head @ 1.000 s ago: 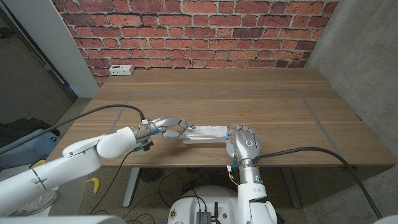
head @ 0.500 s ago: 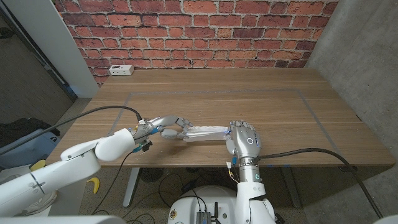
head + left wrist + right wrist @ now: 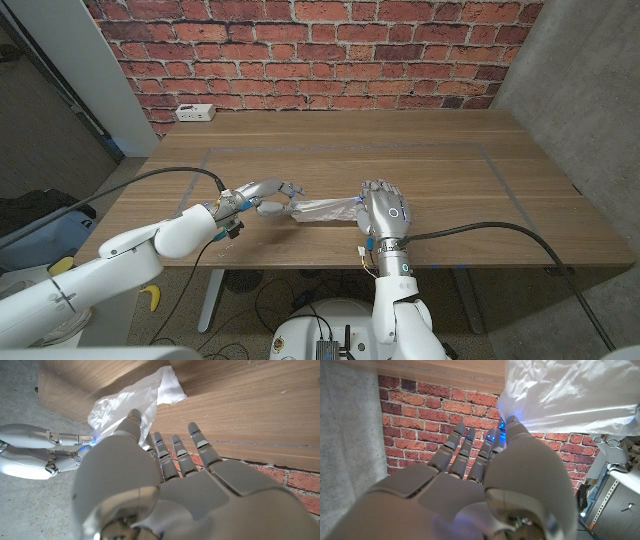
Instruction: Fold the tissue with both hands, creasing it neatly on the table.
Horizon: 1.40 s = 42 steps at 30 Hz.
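A thin white tissue (image 3: pixel 325 209) is seen in the lower middle of the head view, stretched into a long, crumpled band between the two hands, over the front part of the wooden table (image 3: pixel 440 170). Its surface is wrinkled and slightly translucent, with soft creases running along its length; whether its middle touches the wood cannot be told. In the left wrist view the tissue (image 3: pixel 145 397) is shown as a rumpled sheet with one free corner lying against the wood grain, and in the right wrist view it (image 3: pixel 570 395) is seen as a broad, puckered white mass.

The left hand (image 3: pixel 268 198) — smooth silver-grey segments on a white arm — is seen at the tissue's left end, in the left-of-centre part of the head view, its fingers reaching toward picture right; the end of the tissue is pinched at the thumb, as the left wrist view shows, while the other fingers (image 3: pixel 172 452) are extended and apart. The right hand (image 3: pixel 384 212) is held at the tissue's right end, just right of the frame's middle, its back turned to the camera and its fingers pointing up the frame; the tissue is gripped there at the thumb side.

A taped rectangle (image 3: pixel 350 150) is marked on the matte, straight-grained tabletop — a white power strip (image 3: pixel 195 112) lies at its upper left corner, before the red brick wall (image 3: pixel 320 50).
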Motion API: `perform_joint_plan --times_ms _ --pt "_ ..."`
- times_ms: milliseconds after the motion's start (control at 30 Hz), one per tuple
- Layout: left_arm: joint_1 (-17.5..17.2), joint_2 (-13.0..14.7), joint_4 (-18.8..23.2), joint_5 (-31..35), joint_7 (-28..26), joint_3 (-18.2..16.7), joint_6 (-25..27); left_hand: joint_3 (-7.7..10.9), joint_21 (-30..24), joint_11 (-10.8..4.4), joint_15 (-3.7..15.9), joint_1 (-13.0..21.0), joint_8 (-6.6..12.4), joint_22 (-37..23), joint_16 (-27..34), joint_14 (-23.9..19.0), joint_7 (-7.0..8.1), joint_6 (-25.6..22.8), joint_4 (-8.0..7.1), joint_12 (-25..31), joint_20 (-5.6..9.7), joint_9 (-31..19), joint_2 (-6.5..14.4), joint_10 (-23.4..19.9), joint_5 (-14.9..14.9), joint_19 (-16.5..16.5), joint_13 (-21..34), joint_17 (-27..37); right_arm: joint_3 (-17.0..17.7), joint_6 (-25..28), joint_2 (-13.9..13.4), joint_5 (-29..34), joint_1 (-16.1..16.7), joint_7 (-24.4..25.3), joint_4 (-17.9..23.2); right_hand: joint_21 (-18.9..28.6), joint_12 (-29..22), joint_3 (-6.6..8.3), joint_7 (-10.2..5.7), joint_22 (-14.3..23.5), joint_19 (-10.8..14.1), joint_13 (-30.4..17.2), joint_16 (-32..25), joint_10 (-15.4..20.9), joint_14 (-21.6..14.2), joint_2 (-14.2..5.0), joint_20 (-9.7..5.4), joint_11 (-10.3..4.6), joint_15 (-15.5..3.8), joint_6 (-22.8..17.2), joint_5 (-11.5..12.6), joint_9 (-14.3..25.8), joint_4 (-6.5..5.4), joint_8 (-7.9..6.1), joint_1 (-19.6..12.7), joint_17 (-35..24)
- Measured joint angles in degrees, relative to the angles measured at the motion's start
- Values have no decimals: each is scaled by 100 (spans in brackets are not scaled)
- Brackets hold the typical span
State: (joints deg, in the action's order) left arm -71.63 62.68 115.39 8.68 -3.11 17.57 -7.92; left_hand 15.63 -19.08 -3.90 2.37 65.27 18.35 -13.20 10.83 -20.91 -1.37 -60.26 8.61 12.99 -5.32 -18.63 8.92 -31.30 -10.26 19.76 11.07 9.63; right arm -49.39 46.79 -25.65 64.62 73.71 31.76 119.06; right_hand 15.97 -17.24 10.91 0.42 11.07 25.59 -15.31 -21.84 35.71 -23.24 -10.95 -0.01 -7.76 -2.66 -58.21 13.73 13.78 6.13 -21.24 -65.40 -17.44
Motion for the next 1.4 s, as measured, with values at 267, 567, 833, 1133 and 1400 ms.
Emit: perform_joint_plan --times_ms 267,567,833,1133,1400 --pt "391 -129 -196 100 180 195 84 24 -39 -19 0 -45 -24 0 0 0 -11 11 -23 0 0 -107 -16 -18 -1 0 27 12 -92 22 22 -14 -333 -277 -191 0 0 44 1 0 0 -28 23 -22 0 0 0 -22 0 2 -4 22 1 -41 0 0" --pt "1002 -357 -580 178 559 530 137 33 -65 -18 29 -45 -18 -26 0 -30 -14 14 -33 0 31 -117 -16 -18 -19 30 27 12 -145 133 56 -91 -633 -510 -402 0 0 63 10 -1 0 -31 23 -21 1 24 1 -23 0 12 -5 73 -18 -44 -22 -27" --pt "1645 -610 -976 363 849 902 142 47 -105 -18 29 -121 -17 -26 0 -30 -21 21 -46 0 11 -134 -16 -18 -19 51 26 11 -183 313 65 -169 -818 -624 -545 0 0 66 32 -1 0 -53 23 -21 1 24 1 -22 0 -10 -45 89 -21 -86 -22 -27" --pt "2324 -913 -1348 673 1157 1329 158 47 -140 -18 9 -158 -67 -25 0 -71 25 -25 -46 0 42 -86 -24 -18 -18 81 26 11 -205 480 1 -285 -934 -665 -617 0 0 113 32 -1 0 -53 45 -19 1 25 1 -21 0 -10 -50 101 -21 -86 -21 -26" --pt "2742 -1148 -1502 1058 1259 1670 259 47 -162 11 20 -158 -72 -33 -1 -83 24 -24 -46 0 42 -67 -24 -48 -17 81 26 11 -221 564 -77 -398 -1010 -689 -663 0 0 152 31 -1 33 -80 72 0 1 26 34 -1 0 -9 -68 84 -26 -84 -21 -10"
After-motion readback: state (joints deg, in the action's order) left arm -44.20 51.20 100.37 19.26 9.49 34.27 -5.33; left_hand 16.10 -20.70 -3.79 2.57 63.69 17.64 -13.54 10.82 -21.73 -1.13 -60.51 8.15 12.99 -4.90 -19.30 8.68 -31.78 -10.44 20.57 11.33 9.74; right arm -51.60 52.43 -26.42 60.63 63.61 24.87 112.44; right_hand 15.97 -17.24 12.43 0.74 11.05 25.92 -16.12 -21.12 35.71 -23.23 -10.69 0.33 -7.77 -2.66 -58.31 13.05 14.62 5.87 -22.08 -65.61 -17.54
